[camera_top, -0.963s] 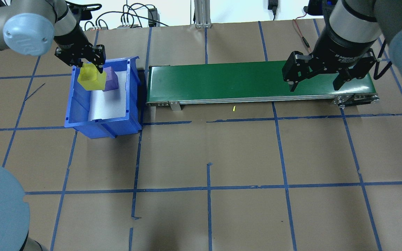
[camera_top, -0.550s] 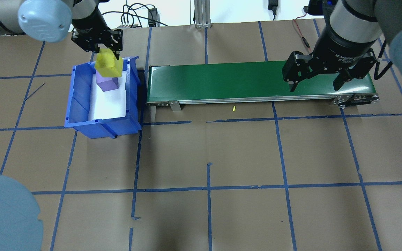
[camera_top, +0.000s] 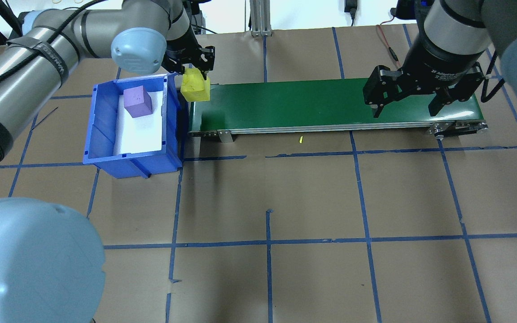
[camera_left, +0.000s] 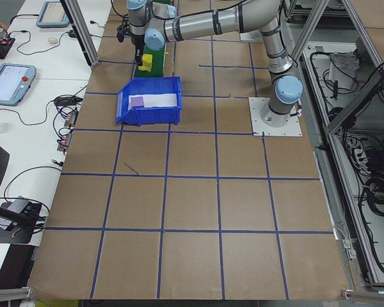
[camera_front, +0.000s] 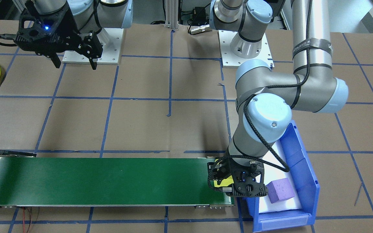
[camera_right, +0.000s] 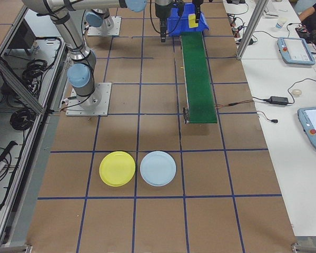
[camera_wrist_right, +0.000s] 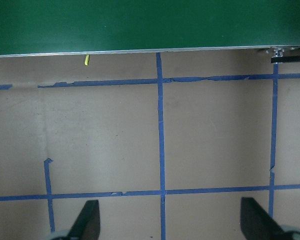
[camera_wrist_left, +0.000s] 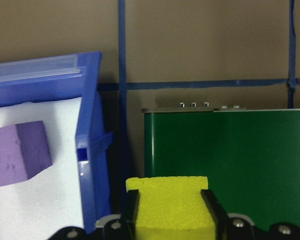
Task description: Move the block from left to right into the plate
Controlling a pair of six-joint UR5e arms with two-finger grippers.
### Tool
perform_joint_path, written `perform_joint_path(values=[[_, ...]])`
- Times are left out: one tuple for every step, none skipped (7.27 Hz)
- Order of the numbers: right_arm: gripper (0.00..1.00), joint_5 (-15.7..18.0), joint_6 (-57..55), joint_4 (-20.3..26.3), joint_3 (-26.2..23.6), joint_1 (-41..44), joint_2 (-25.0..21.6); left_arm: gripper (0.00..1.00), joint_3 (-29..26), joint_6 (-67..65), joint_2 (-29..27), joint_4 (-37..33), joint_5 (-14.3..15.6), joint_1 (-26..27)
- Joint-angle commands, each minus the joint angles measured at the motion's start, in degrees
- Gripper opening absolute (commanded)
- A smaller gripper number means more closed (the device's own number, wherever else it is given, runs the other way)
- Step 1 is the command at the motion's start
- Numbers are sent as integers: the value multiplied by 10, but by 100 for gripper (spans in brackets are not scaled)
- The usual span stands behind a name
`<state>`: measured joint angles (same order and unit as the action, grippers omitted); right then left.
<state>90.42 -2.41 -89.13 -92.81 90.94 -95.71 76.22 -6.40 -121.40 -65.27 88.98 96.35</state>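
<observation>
Yellow block (camera_top: 195,89) gripped in left hand (camera_top: 194,76), moved from bin (camera_top: 133,157) to belt (camera_top: 330,105); right hand (camera_top: 405,107) open.

The brown paper-covered table (camera_top: 312,197), gridded with blue tape, carries a blue plastic bin (camera_top: 101,134) beside a long green conveyor belt (camera_top: 321,105) along its far edge. A round yellow plastic plate (camera_right: 117,168) and a round pale blue plate (camera_right: 158,168) lie side by side near the table's right end.

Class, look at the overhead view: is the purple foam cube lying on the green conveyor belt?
No, the purple foam cube sits inside the blue plastic bin, beside the green conveyor belt.
</observation>
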Motion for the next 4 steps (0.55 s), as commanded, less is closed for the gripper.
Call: perform_joint_path(values=[[100,0,0,0,0,0,0,57,12,-2,-22,30,-13,9],[100,0,0,0,0,0,0,86,36,1,-17,56,-13,9],[100,0,0,0,0,1,0,100,57,-6,-15,82,-13,9],[100,-1,0,-1,0,1,0,100,66,2,-6,81,-13,10]])
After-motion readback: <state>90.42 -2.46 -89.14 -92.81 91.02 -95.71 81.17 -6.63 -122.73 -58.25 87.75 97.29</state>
